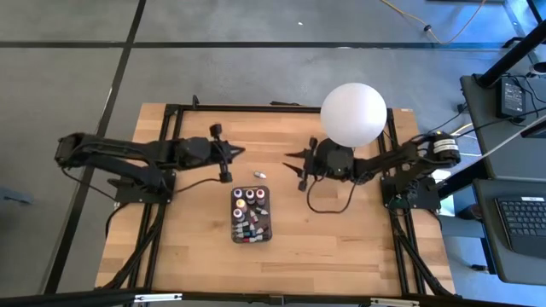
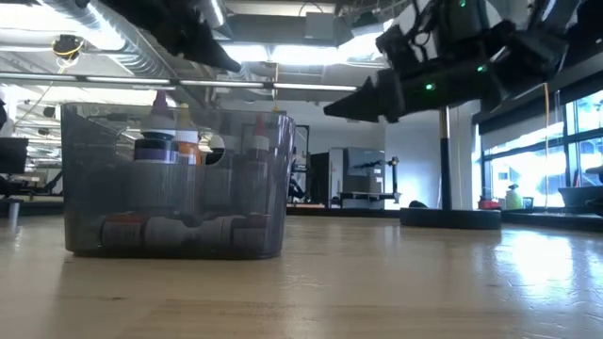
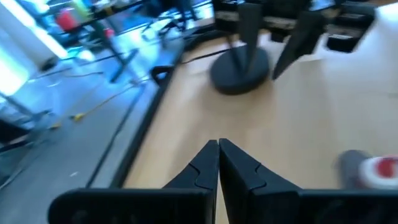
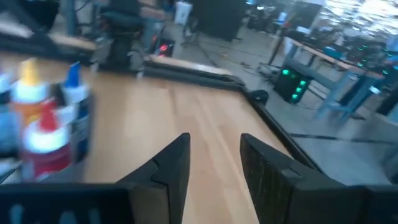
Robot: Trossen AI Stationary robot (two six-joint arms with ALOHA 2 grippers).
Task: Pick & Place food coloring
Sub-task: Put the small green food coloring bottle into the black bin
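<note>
Nearest the table's front edge, the dark tray (image 1: 251,237) holds most of the food coloring bottles (image 1: 248,213), some upright and some lying down. Just beyond it one stray bottle (image 1: 260,174) lies alone on the wood. Farther back, the left gripper (image 1: 241,153) hovers with fingers pressed together, empty; the right gripper (image 1: 290,162) hovers with fingers parted, empty, near the white globe lamp (image 1: 353,113).

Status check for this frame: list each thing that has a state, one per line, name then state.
left gripper: shut, empty, above the table.
right gripper: open, empty, above the table.
tray: on the table, holding bottles, some upright, some lying.
loose bottle: lying on the table outside the tray, between the grippers.
globe lamp: upright.
</note>
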